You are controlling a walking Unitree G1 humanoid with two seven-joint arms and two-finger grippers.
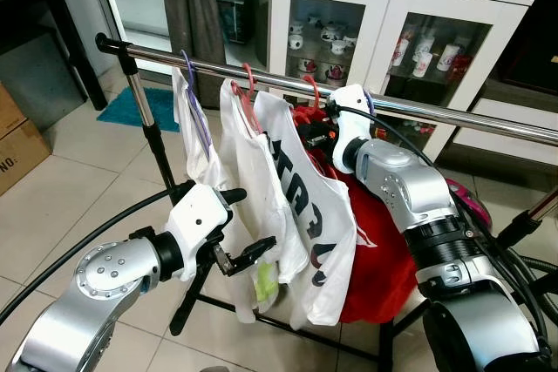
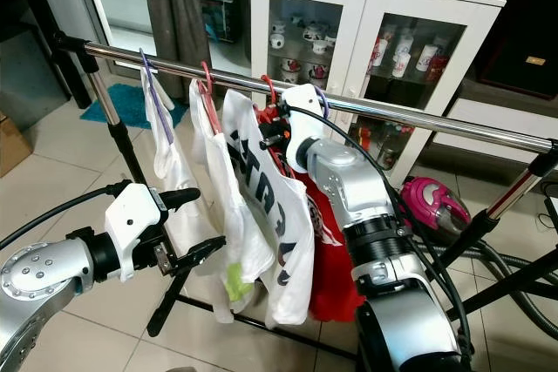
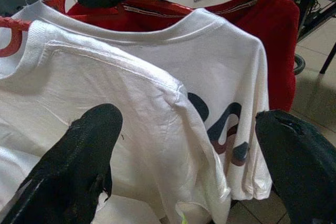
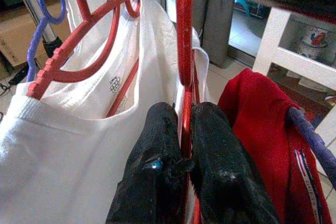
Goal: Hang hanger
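Tiled floor (image 1: 70, 206), white cabinet (image 1: 384, 15); right hand (image 4: 181, 145) pinching red hanger (image 4: 184, 35), left hand (image 1: 244, 228) wide.

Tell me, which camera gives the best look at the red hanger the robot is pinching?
The right wrist view: the red hanger rises up close from between the right gripper fingers, shut on its neck. In the eye views its hook is small, on the rail. The left wrist view shows a red hanger in dark fingers at the picture's edge.
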